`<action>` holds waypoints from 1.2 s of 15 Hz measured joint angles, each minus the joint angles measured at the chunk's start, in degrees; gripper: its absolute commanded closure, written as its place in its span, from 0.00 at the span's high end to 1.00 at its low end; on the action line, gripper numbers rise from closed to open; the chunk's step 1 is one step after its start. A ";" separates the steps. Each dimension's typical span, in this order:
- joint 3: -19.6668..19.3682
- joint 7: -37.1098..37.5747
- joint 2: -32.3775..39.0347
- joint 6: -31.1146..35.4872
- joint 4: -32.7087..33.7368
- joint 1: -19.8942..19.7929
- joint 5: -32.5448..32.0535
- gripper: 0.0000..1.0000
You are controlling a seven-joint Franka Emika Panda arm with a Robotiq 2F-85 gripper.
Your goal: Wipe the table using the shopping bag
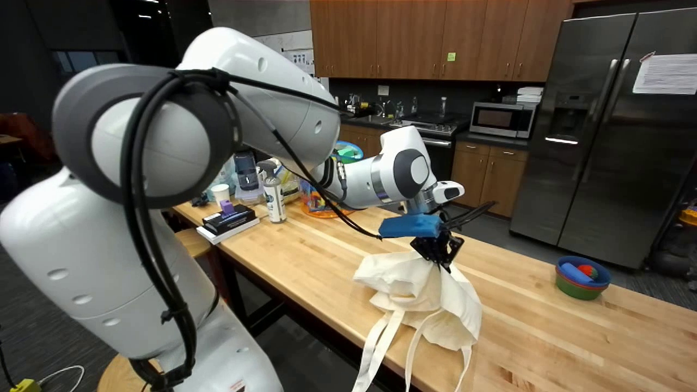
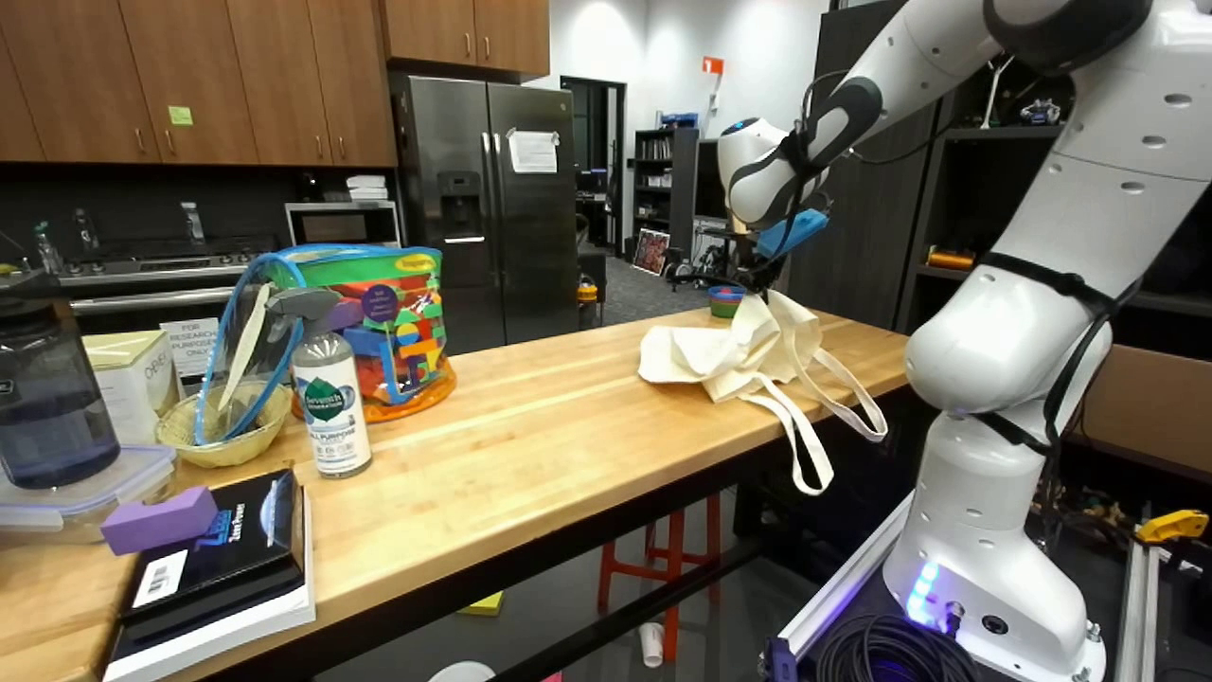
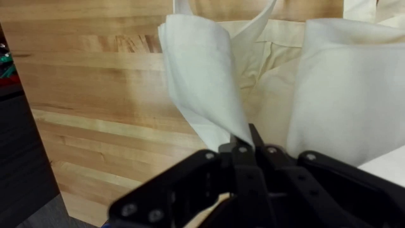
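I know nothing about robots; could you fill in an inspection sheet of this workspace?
Surface: long pale wooden plank tabletop, darker streaks in places.
Job's things: wrinkled cream-white cloth tote bag on the tabletop, its long loop handles hanging over the edge.
Clutter: grey-and-white spray bottle, purple block, shiny black box, stacked blue, red and green round bowls.
Black two-fingered tool: closed on the bag's cloth.
Black cables: strapped along the glossy white arm; a dark coil beside its base.
Surroundings: dark steel refrigerator, brown wooden cabinets.

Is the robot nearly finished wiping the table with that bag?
Done: the bag is gripped, its cloth pinched between the shut jaws. In hand: its folds rest on the table; I can't tell what's been wiped. Left: probably lifting the bag off the table, still gripped.
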 measured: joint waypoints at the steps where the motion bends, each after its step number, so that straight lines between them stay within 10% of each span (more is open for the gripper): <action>1: -0.33 0.00 1.37 0.86 1.30 0.03 -0.05 0.00; 18: 0.39 0.98 18.45 5.33 26.61 11.43 -1.26 0.00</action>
